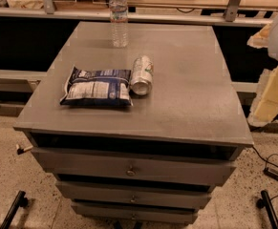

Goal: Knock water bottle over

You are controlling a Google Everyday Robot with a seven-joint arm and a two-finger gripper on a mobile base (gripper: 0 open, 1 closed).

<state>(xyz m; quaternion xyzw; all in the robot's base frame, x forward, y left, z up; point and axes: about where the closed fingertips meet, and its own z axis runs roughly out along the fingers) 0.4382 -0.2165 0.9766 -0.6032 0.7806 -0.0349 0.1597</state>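
Note:
The water bottle (pixel 118 17) stands upright near the far edge of the grey cabinet top (pixel 191 80), left of centre. It is clear plastic with a white cap and a label band. My gripper (pixel 263 66) is at the right edge of the view, beyond the cabinet's right side and well away from the bottle. Its two yellowish fingers (pixel 272 94) stand apart, open and empty.
A silver-green drink can (pixel 142 75) lies on its side near the middle of the top. A dark blue snack bag (pixel 97 87) lies flat to its left. The cabinet has drawers (pixel 131 168) in front. Shelving runs behind, and cables lie on the floor at the right.

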